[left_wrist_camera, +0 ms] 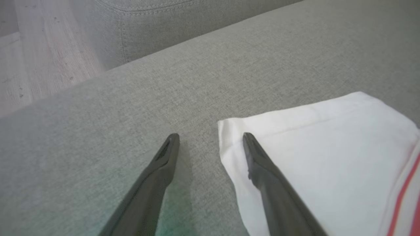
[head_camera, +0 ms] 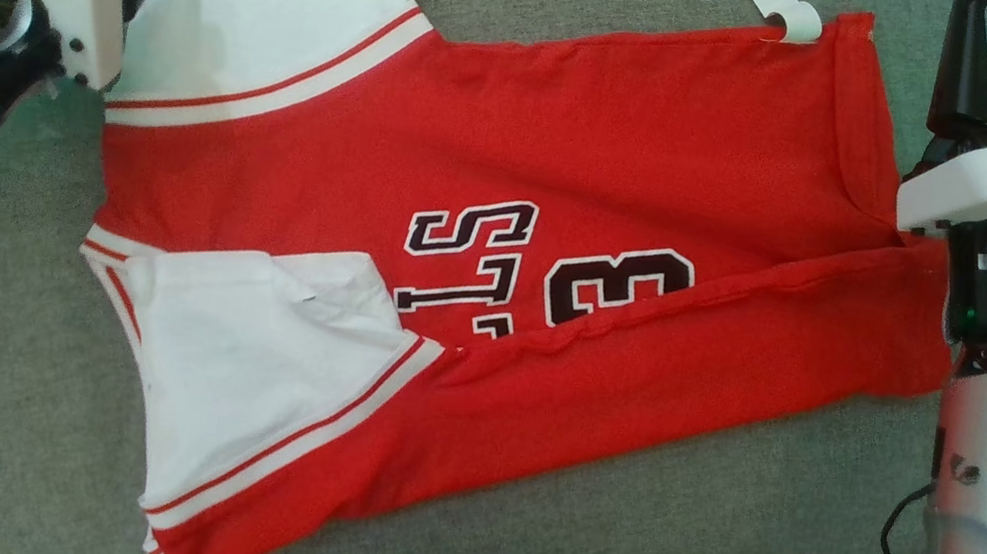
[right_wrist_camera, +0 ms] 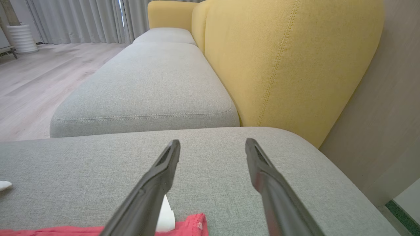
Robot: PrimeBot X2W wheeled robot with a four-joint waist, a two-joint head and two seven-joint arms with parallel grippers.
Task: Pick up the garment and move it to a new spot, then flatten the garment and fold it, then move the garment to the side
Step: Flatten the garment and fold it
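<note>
Plainly one red jersey (head_camera: 626,158) lies on the grey sofa (head_camera: 659,550), left pincer (left_wrist_camera: 210,137) and right pincer (right_wrist_camera: 213,144) both spread.

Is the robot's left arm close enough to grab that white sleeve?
Probably yes. The left tool is open at the corner of the white sleeve, partly over the cloth, with nothing in between.

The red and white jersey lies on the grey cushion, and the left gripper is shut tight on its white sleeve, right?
Not quite. The left gripper is open: the left wrist view shows one finger over the white sleeve, the other over bare grey cushion. The jersey does lie there.
</note>
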